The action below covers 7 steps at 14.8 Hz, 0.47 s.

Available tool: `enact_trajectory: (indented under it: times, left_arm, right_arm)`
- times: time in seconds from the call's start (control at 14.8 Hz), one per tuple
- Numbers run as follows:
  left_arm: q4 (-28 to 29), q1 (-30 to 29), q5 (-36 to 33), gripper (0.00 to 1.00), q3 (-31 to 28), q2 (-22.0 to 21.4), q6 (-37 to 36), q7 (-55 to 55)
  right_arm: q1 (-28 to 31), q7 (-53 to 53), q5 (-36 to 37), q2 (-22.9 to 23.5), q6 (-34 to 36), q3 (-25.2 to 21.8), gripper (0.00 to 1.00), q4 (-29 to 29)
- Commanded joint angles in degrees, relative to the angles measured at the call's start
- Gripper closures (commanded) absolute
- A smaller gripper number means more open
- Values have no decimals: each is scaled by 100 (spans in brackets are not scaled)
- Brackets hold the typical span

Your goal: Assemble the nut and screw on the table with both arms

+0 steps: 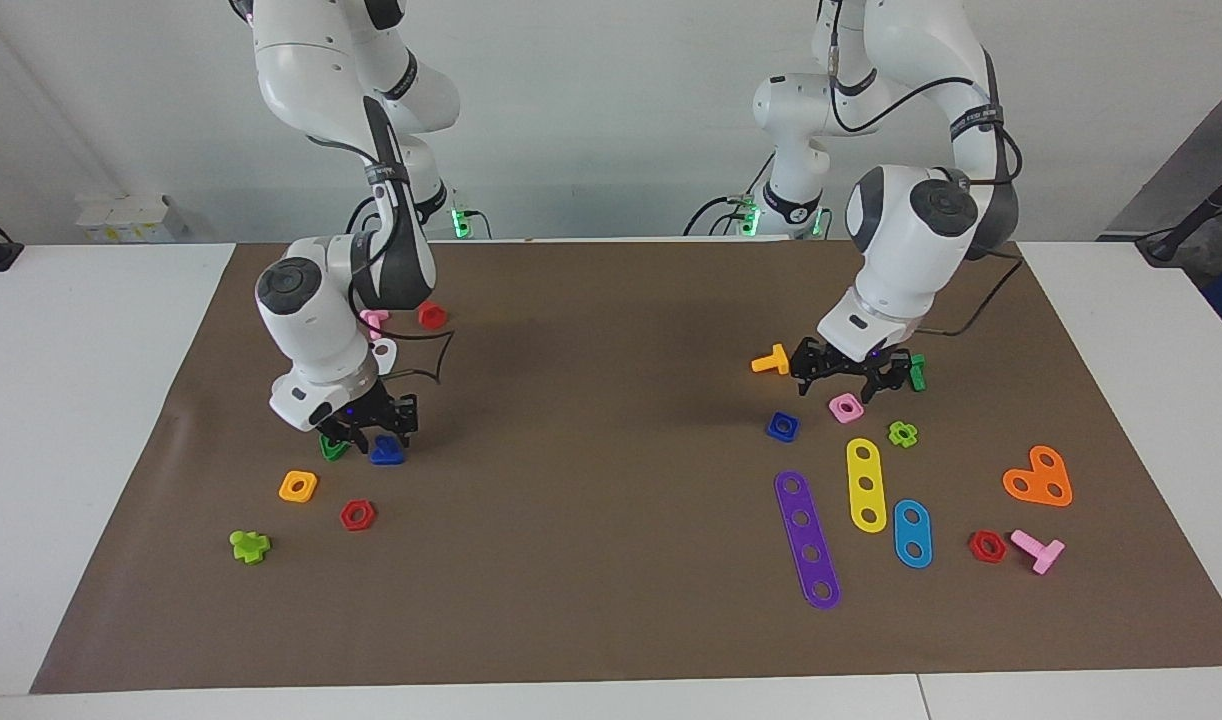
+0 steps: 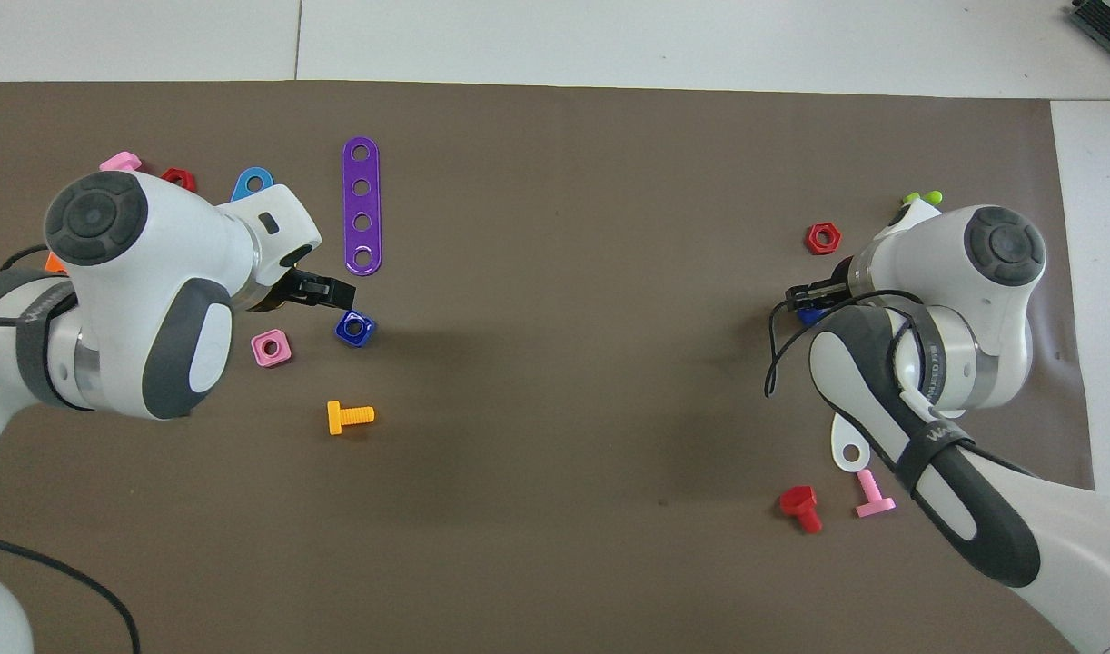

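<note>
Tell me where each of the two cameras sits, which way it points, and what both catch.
Facing view: high across the table, facing the robots; both arms show but for their tops, left gripper and right gripper low over the brown mat.
Overhead view: high above the robots' end, looking steeply down; only forearms and wrists show.
Shared: the nut and the screw.

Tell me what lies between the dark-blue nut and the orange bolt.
Nothing lies there. Between the nut and the orange bolt there is only bare mat, which shows most plainly in the overhead view.
</note>
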State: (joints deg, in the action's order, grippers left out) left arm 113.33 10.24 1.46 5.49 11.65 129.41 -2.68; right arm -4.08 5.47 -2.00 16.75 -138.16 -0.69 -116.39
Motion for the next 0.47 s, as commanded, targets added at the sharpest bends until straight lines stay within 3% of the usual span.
enact_trajectory:
  times: [0.0,0.4]
  left_arm:
    - [155,101,64,8,-66,144,252,-468]
    - [216,224,64,13,-66,452,331,-1075]
  right_arm:
    - [56,279,-170,22,-176,17,51,-77]
    - [56,288,-170,13,-97,17,53,-86]
